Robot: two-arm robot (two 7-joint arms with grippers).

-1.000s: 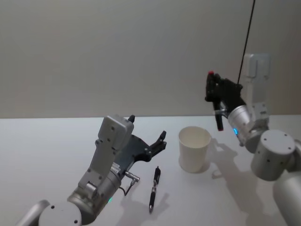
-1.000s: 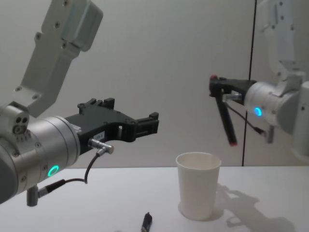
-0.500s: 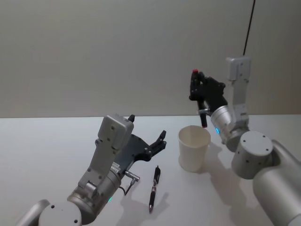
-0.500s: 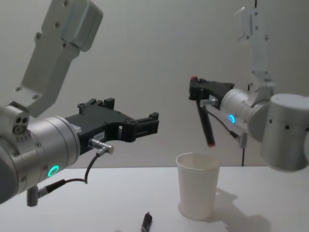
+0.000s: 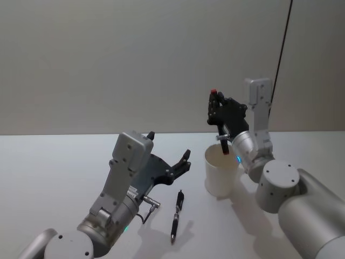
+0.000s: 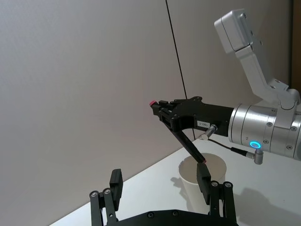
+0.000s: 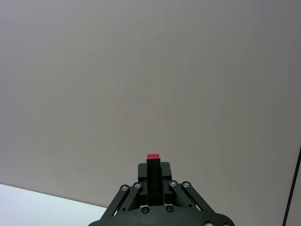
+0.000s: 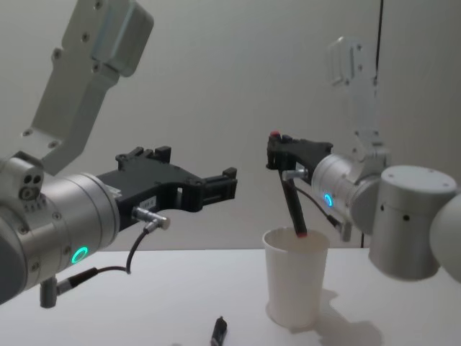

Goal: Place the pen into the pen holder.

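Right jaws: clenched on a slim black pen with red ends [image 8: 290, 193], gripping it near its upper end. The red top pokes out just above the jaws [image 7: 152, 157]. The rest of the shaft hangs below them, tilted rather than plumb [image 6: 185, 140].

Plain white tapered paper cup with a rolled rim [image 8: 294, 288]: upright on the pale grey worktop [image 8: 173, 288], directly under the right jaws. The pen's lower red tip sits at rim level over the cup mouth. In the head view the tip falls inside the rim outline [image 5: 223, 152]. Cannot tell whether it touches the cup's inner wall or has passed below the rim. The pen is not yet let go; the right jaws themselves are well clear above the cup [image 5: 221, 175].

Left jaws: released, spread wide, holding nothing, hovering above the worktop [image 5: 54, 172]. From the wrist camera behind them the cup [image 6: 220, 172] shows ahead, behind the right-hand finger, farther out.

A second dark pen [image 5: 176, 216] lies flat on the worktop, below and just off to the side of the left jaws, apart from them. It also lies well apart from the cup, on the side away from the right jaws. In the chest view only its end shows at the lower edge [image 8: 219, 331].
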